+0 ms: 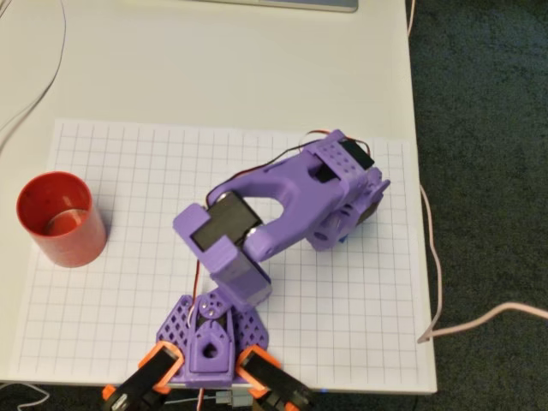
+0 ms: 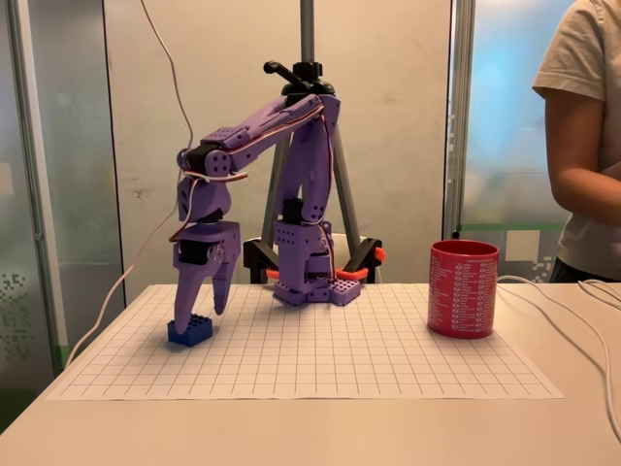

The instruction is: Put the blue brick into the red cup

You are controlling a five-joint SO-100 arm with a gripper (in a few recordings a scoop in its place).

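Observation:
The blue brick lies on the grid sheet at the left of the fixed view. My purple gripper points straight down at it, jaws open. Its fingertips reach the brick's top, one near each side. In the overhead view the gripper sits at the right of the sheet and covers the brick. The red cup stands upright at the far right of the fixed view. Seen from overhead, the cup is at the sheet's left edge, empty, far from the gripper.
The arm's base is clamped at the far table edge. A person stands behind the table beside the cup. White cables trail past the cup. A tripod rises behind the arm. The table's left edge in the fixed view is close to the gripper.

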